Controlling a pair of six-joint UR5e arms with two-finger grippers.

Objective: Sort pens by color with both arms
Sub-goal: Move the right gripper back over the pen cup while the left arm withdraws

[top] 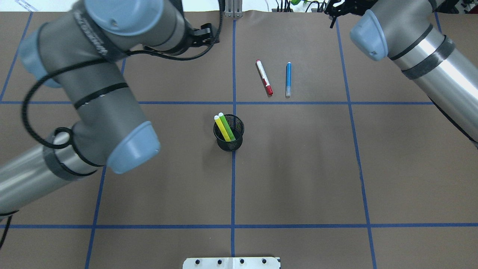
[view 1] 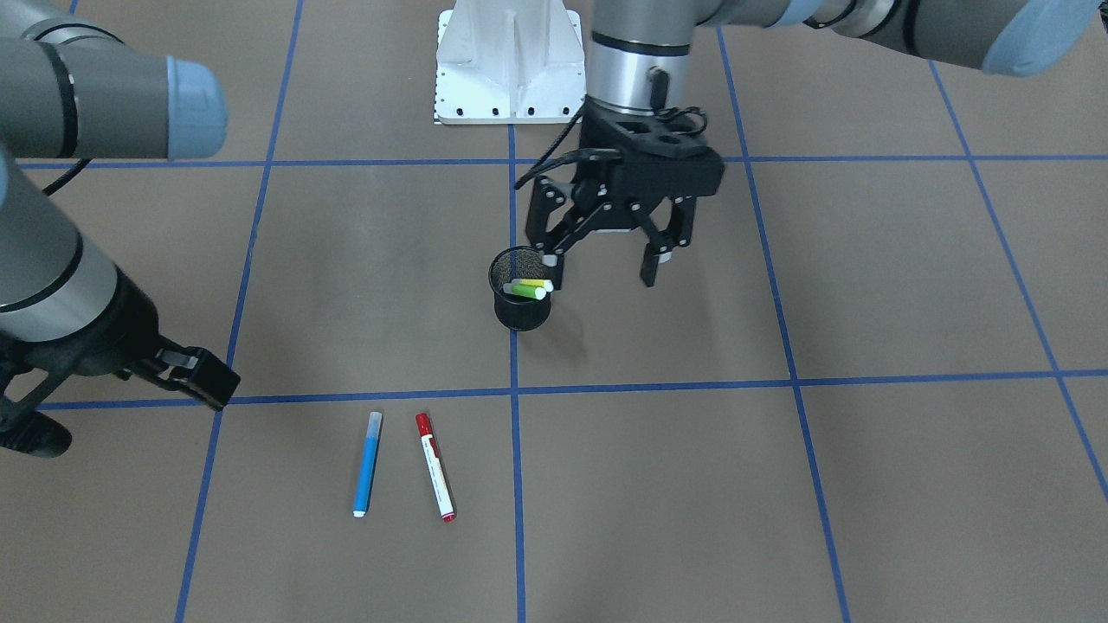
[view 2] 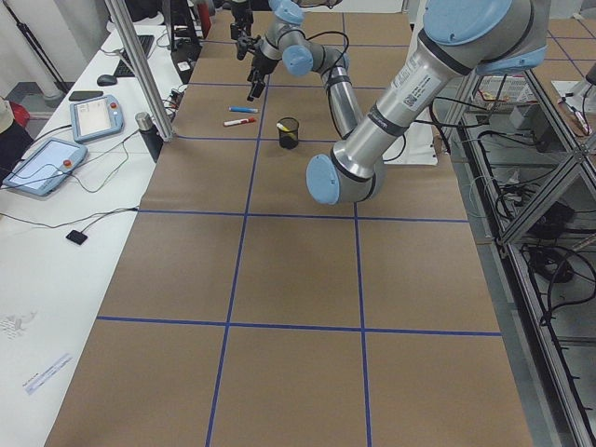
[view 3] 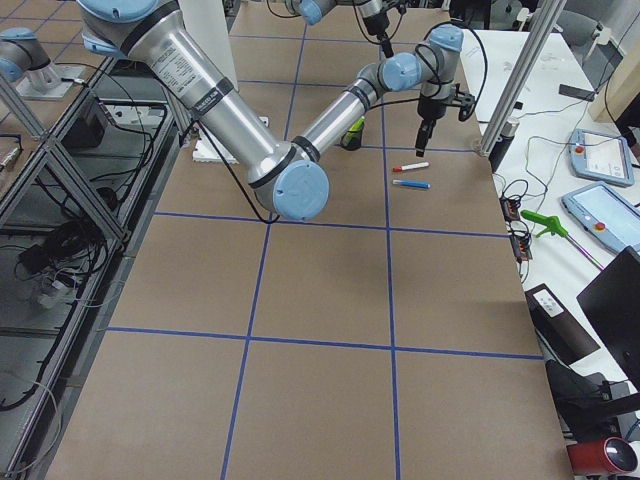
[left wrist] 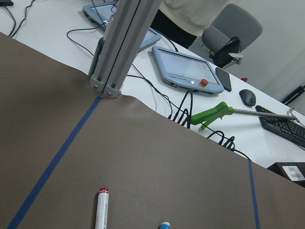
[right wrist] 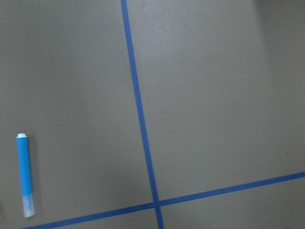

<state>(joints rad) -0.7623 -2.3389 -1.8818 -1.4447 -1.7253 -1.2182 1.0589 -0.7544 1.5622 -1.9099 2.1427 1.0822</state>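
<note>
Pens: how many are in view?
4. Yellow pen and green pen lean in the cup; red pen and blue pen lie on the table. None seems hidden.

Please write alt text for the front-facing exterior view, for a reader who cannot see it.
The open left gripper hangs high above the table, well clear of a black mesh cup that holds the yellow pen and the green pen. Nearer the camera, the blue pen and the red-capped white pen lie side by side, apart, on the brown table.
</note>
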